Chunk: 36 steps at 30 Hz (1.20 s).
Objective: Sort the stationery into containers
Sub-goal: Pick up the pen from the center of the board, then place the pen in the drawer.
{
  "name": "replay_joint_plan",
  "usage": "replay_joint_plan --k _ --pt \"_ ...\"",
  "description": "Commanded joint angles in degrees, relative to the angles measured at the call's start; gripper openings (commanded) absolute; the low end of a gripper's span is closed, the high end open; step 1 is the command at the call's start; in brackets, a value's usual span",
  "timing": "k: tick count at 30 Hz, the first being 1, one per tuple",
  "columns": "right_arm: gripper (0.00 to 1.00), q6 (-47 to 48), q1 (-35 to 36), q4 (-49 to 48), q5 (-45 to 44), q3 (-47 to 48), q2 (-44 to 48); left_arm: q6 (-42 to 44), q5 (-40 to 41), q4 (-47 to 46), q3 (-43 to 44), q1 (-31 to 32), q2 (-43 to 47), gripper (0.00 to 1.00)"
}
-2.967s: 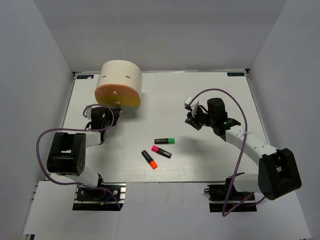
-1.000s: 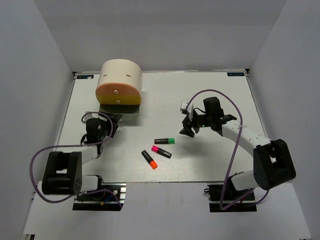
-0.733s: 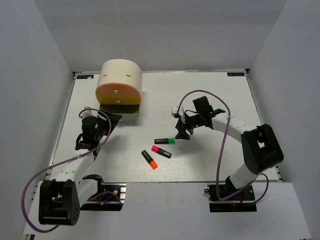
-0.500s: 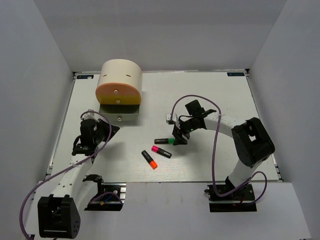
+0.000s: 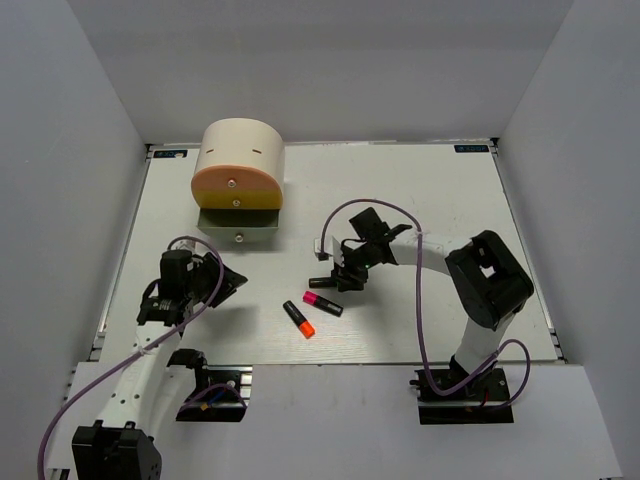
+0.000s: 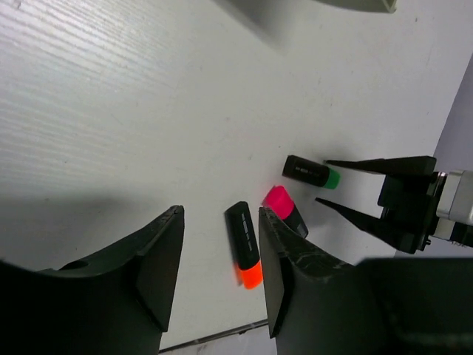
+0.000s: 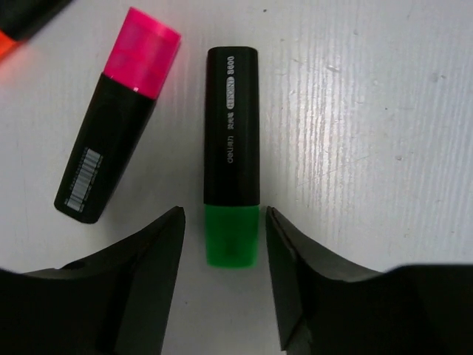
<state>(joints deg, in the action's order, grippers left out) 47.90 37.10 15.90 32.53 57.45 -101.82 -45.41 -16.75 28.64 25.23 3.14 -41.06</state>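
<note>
Three black highlighters lie mid-table: green cap (image 7: 231, 155), pink cap (image 5: 322, 303), orange cap (image 5: 299, 319). My right gripper (image 5: 346, 277) is open and low over the green one, whose cap it hides in the top view. In the right wrist view its jaws (image 7: 225, 244) stand either side of the green cap, apart from it. My left gripper (image 5: 216, 284) is open and empty, left of the highlighters. The orange highlighter (image 6: 244, 242) shows between its fingers (image 6: 159, 259), below them. The cream drum (image 5: 240, 160) stands far left with its bottom drawer (image 5: 215, 222) pulled out. Erasers and the pink-white piece are out of view.
White walls close in the table on the left, back and right. The pink highlighter (image 7: 118, 115) lies just left of the green one, and the orange tip (image 7: 11, 41) shows at the upper left. The right gripper (image 6: 369, 200) shows in the left wrist view.
The drum's bottom drawer has come open. My left gripper has drawn back from it toward the near edge. My right gripper has moved left and down onto the green highlighter.
</note>
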Motion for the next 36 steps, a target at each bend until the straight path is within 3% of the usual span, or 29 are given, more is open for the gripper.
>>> replay_joint_plan --k 1,2,3,7,10,17,26,36 --pt "0.52 -1.23 1.13 -2.10 -3.88 2.14 -0.48 0.24 -1.35 3.26 1.23 0.20 0.72 0.55" --pt "0.48 -1.06 1.30 -2.10 -3.88 2.14 -0.40 0.23 -1.87 3.26 1.22 0.20 0.72 0.56" --pt "0.35 -1.14 1.48 -1.93 -4.06 2.23 -0.31 0.23 -1.88 2.74 0.61 0.20 0.72 0.56" --pt "0.10 -0.09 1.40 -0.09 -3.62 2.40 1.88 0.23 -2.93 1.50 -1.23 0.20 0.19 0.58" --pt "0.04 0.70 1.31 0.53 -2.30 3.45 5.39 0.23 -3.46 0.98 -2.29 0.20 0.71 0.58" --pt "0.02 -2.54 2.71 1.06 -0.02 16.61 6.46 -1.52 -4.08 0.45 -4.57 0.73 1.86 0.59" --pt "0.04 -6.41 7.89 -3.32 -5.63 37.35 -6.18 -2.58 -4.60 -0.17 -5.63 0.73 4.23 0.60" --pt "0.05 -6.06 11.67 -8.60 -13.11 46.35 -15.77 -3.11 -4.60 -0.17 -5.63 0.73 4.23 0.61"
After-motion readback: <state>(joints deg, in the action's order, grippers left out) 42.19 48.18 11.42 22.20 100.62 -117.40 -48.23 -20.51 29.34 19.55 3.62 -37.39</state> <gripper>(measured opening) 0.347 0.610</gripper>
